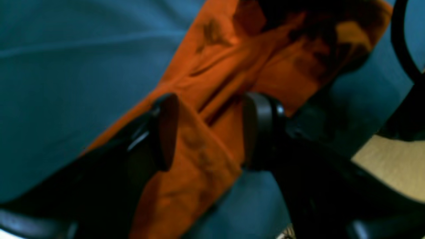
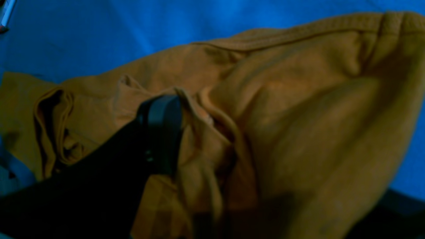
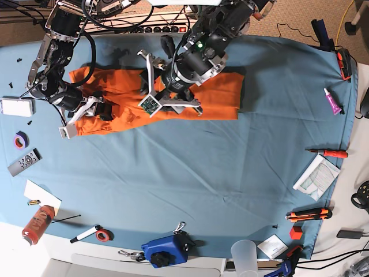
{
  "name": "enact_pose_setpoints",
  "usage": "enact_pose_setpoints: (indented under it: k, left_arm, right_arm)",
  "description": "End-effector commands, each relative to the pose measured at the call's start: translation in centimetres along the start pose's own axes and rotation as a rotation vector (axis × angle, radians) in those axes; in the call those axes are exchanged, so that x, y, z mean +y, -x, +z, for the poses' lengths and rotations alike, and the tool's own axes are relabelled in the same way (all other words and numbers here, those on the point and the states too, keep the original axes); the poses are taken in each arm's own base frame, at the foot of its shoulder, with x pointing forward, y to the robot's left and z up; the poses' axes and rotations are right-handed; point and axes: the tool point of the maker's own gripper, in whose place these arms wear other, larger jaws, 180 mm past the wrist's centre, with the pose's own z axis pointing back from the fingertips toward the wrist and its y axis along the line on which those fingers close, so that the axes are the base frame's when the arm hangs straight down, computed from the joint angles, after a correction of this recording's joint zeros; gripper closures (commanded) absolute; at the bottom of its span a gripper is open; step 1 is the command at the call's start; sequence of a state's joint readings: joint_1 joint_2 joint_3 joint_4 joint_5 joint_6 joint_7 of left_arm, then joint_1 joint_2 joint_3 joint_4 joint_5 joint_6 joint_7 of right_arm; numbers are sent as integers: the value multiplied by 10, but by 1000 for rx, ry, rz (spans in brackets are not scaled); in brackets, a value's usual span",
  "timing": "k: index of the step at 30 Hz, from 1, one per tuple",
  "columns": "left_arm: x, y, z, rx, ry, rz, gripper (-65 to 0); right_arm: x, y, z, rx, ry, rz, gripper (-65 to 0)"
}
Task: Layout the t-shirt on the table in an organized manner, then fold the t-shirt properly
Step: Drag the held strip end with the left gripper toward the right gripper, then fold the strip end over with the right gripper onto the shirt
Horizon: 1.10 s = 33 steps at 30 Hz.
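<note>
The orange t-shirt [image 3: 219,95] lies spread along the far part of the table [image 3: 190,173], crumpled toward its left end. My left gripper [image 3: 151,86] is over the shirt's middle. In the left wrist view its fingers [image 1: 166,132] stand apart, with a folded strip of the shirt [image 1: 206,99] running between them. My right gripper [image 3: 102,109] is at the shirt's left end. In the right wrist view one finger [image 2: 162,132] presses into bunched fabric [image 2: 298,116]. The other finger is hidden under the cloth.
A white box [image 3: 17,107], a purple tape roll [image 3: 21,139] and a remote [image 3: 24,161] lie at the left edge. An orange-red bottle [image 3: 36,222], a blue device [image 3: 167,249] and a plastic cup [image 3: 245,254] sit along the near edge. A screwdriver [image 3: 328,153] and a pink tube [image 3: 332,101] lie at the right.
</note>
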<state>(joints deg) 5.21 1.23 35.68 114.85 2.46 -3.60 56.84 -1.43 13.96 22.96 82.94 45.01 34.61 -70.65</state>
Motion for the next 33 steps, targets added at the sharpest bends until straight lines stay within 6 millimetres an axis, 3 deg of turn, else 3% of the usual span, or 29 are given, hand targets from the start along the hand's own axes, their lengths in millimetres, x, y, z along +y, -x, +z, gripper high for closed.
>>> enact_pose_setpoints:
  k: [1,5,8,14,16,19,21,25,29,33]
  left_arm:
    - [8,-24,11,-74,-44,0,-318]
    - [39,-30,39,-108,-214,-13,-318]
    - [55,-15,52,-81,-306,-39,-318]
    - [67,12,61,-2,-385,-63,-318]
    - [69,17,62,16,-404,-61,-318]
    - [73,19,64,32,-427,-71,-318]
    - [74,19,64,38,-433,-72,-318]
    - [75,24,65,61,-437,-58,-318]
    - [74,29,67,68,-444,-27,-317]
    - [72,32,67,76,-442,-25,-317]
  right_arm:
    - [-9,27,0,132,48,15,-324]
    - [-6,31,-1,143,35,22,-324]
    - [0,37,-6,179,20,40,-324]
    - [17,50,-17,255,-17,83,-314]
    - [18,51,-17,266,-18,86,-220]
    - [16,56,-16,292,-9,90,0]
    - [14,54,-15,286,-4,103,0]
    - [-3,23,-6,194,45,132,0]
    - [-34,-32,16,74,156,155,0]
    - [-48,-78,36,4,227,204,0]
